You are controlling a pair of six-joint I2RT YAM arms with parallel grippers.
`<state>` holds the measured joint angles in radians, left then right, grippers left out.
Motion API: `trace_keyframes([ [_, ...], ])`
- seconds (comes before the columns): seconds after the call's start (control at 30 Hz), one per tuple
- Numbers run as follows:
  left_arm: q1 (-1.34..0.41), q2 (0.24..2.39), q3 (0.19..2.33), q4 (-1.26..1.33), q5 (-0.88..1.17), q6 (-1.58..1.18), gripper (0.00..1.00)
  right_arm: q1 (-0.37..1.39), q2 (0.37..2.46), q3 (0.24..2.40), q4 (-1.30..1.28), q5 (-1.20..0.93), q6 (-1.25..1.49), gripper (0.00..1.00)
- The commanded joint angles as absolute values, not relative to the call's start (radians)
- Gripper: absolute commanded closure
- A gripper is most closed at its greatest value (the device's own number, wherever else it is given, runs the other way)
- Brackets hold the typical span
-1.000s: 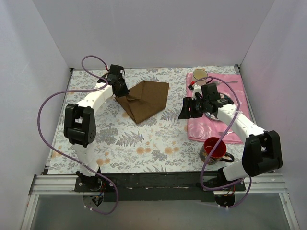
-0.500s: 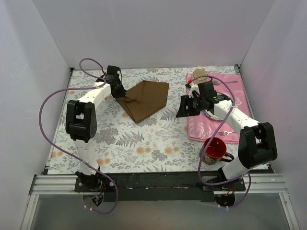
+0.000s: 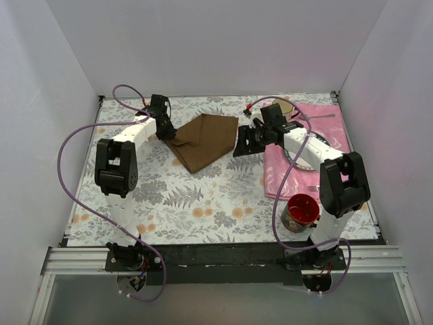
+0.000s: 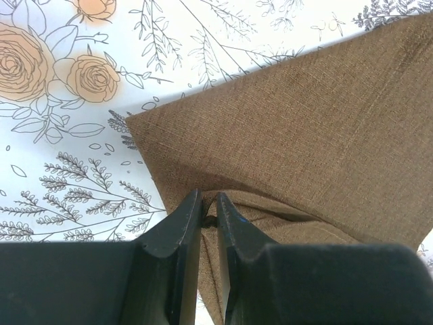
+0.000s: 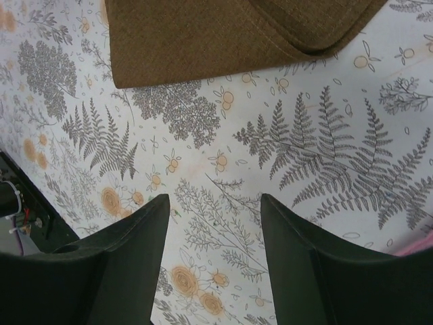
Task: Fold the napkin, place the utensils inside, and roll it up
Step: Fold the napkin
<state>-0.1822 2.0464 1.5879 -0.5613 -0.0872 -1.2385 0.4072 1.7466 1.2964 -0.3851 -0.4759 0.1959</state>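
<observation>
The brown napkin [image 3: 208, 137] lies partly folded on the flowered tablecloth, left of centre at the back. My left gripper [image 3: 170, 133] is at its left corner. In the left wrist view the left gripper [image 4: 208, 203] is shut on a raised fold of the napkin [image 4: 304, 122]. My right gripper [image 3: 242, 144] hovers just right of the napkin, open with nothing between its fingers. The right wrist view shows the right gripper [image 5: 213, 203] over bare tablecloth, the napkin [image 5: 223, 34] lying ahead of it. I cannot make out the utensils in any view.
A pink placemat [image 3: 284, 177] lies at the right under the right arm, with part of a plate [image 3: 321, 143] on it. A red mug [image 3: 302, 210] stands near the front right. A small round cup [image 3: 285, 105] sits at the back.
The right arm has swung left off the placemat to the napkin's right edge, still open. The left gripper has lowered the napkin's corner, slightly to the left.
</observation>
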Motion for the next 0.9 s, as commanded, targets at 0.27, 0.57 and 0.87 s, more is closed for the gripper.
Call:
trace_keyframes([
  [0.27,-0.144,2.048,1.621,-0.563,-0.129,-1.229,1.0,0.509,1.956,1.548,-0.368,-0.497,0.224,0.36],
  [0.57,-0.132,2.088,1.681,-0.577,-0.127,-1.221,0.82,0.558,2.077,1.704,-0.371,-0.506,0.244,0.35],
  [0.87,-0.133,1.965,1.675,-0.554,-0.115,-1.227,0.5,0.584,2.16,1.781,-0.307,-0.526,0.284,0.35],
])
